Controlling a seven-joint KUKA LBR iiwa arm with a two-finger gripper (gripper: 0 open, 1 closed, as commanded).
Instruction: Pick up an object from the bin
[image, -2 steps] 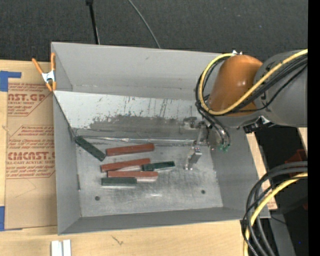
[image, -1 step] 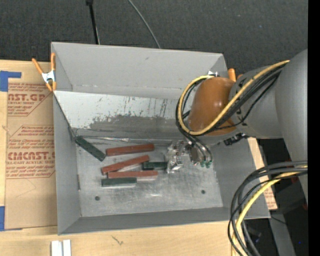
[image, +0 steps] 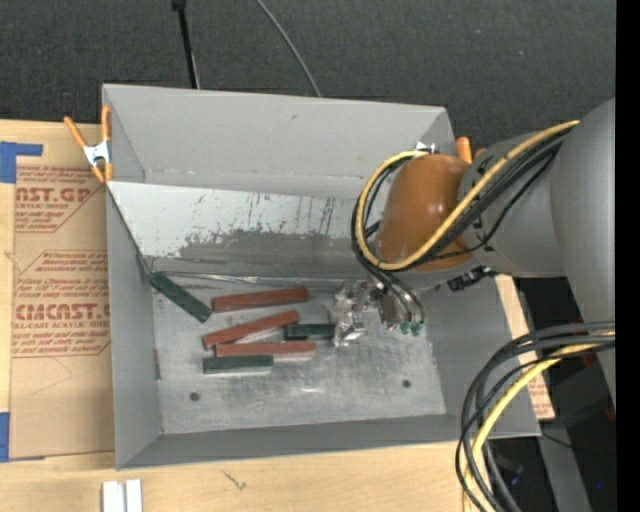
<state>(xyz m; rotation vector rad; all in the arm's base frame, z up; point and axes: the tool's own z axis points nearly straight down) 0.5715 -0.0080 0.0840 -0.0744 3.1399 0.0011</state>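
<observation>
Several red-brown bars (image: 260, 298) and dark green bars (image: 238, 364) lay in the bin (image: 300, 400). I saw the gripper (image: 350, 322) low at the right end of a short dark green bar (image: 308, 330) near the middle; spread or closed, I could not tell.

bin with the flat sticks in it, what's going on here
A robot arm reaches in from the right, and its tool is down near the floor of the grey metal bin. It sits at the right end of a short dark green flat bar, which lies among a loose cluster of long reddish-brown flat bars and a longer dark green flat bar. All the bars look to be lying on the bin floor; whether the tool has gripped one cannot be told.
</observation>
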